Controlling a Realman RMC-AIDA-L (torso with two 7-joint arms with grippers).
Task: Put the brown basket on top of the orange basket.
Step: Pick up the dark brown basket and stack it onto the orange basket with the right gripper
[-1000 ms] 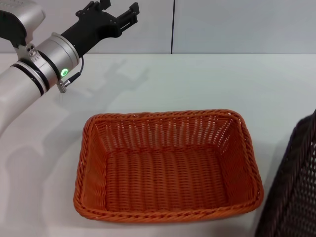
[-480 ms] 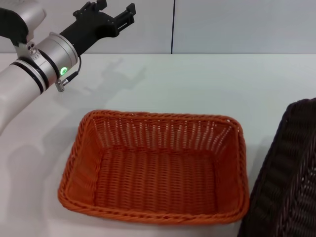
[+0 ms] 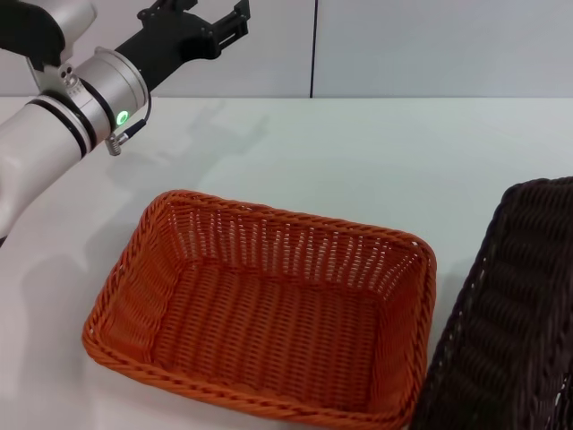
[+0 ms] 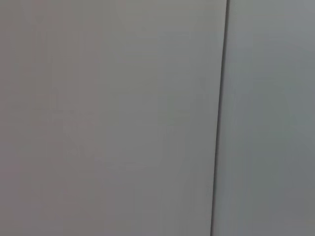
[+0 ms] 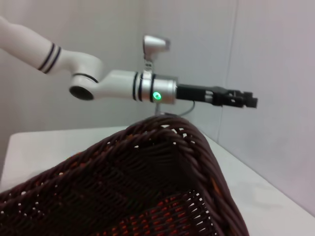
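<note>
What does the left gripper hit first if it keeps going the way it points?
Probably the wall. The left gripper is raised, aimed away from both baskets, and its wrist view shows only wall panels; distance unclear.

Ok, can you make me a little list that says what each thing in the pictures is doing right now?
orange basket: empty, sitting flat on the white table, turned a bit askew
brown basket: tilted up at the orange basket's right, not on top yet
left end effector: raised high over the table's far left, near the wall, holding nothing
right end effector: not seen; its wrist camera looks across the brown basket's rim
stacking: not done yet
</note>
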